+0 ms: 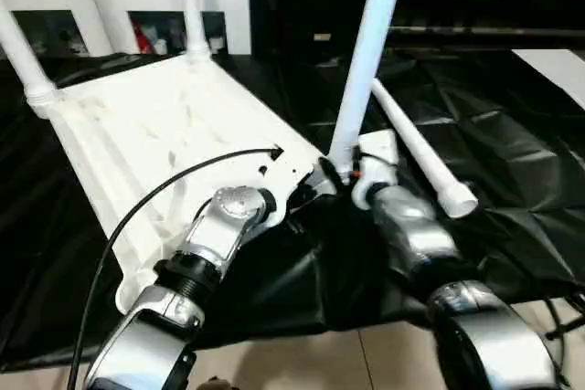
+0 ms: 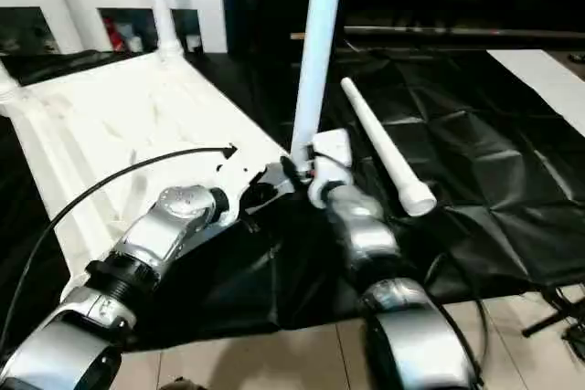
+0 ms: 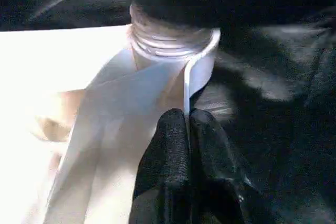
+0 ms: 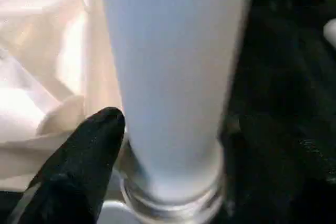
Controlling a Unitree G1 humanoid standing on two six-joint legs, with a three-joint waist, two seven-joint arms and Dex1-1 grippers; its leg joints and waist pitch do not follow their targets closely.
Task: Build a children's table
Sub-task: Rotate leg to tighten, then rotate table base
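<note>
You have the children's table top [image 1: 155,134] lying upside down on the black-covered tabletop [image 1: 512,162], ribbed underside up, and most of the leg work looks done. Two legs already stand in the far corner sockets: one at the far left corner [image 1: 23,57] and one at the far right corner [image 1: 192,15]. A third leg [image 1: 366,52] stands upright in the near corner socket just in front of your two arms, and its threaded collar sits in the socket [image 3: 173,51], though you cannot tell from here whether it is fully seated or tightened.

Your left gripper [image 3: 186,129] has its fingers pressed together on the thin edge of the top right beside that socket, so it looks to be steadying the corner. Your right gripper [image 4: 168,145] is up against the base of the third leg, one black finger [image 4: 89,150] showing beside the tube with a little gap; those fingers are opening around the leg, not gripping it.

The fourth leg [image 1: 420,157] lies loose on the black cover, just to the right of the standing one, its wide end toward you. The remaining near-left corner [image 1: 128,294] has no leg in it.

By this reckoning you are about three quarters through: finish securing the third leg, fit the fourth, then turn the table upright
</note>
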